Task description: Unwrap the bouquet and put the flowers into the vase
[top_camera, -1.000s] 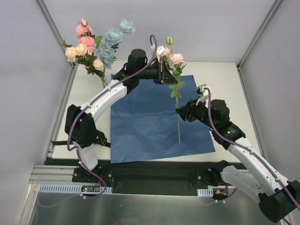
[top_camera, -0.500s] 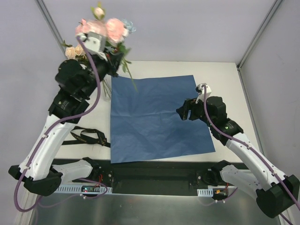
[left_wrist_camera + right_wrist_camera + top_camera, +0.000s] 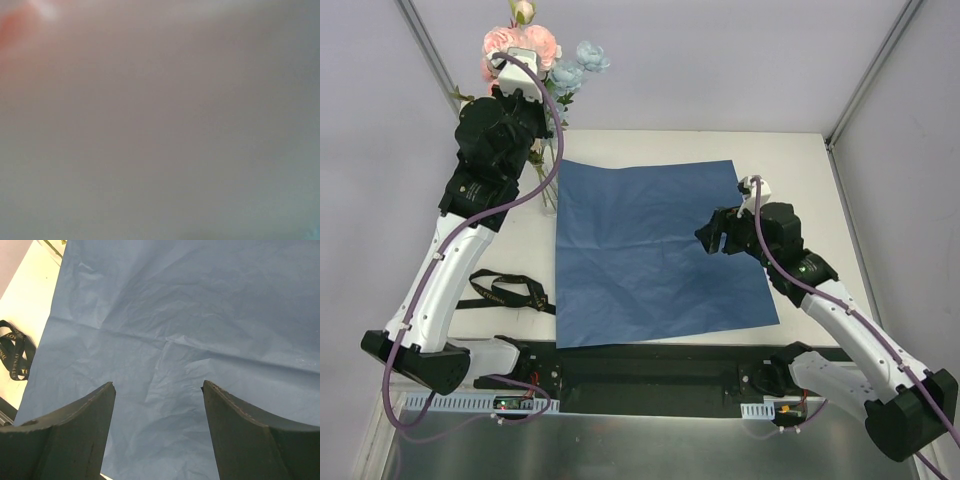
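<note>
Looking at the far left corner, can the long-stemmed pink, cream and light-blue artificial flowers (image 3: 532,44) be made out?
The blooms, and some leaves and stems. The left gripper (image 3: 523,62) sits among them, pressed together, and its own camera shows a grey blur. Stems and the small clear glass vase are partly hidden behind that arm.
And the right gripper (image 3: 157,385)?
Spread, holding nothing, over the flat blue paper sheet (image 3: 640,250).

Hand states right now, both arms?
Left hand: closed, apparently holding the pink flower by its stem; the grip itself is hidden.
Right hand: open, empty, above the blue paper.
</note>
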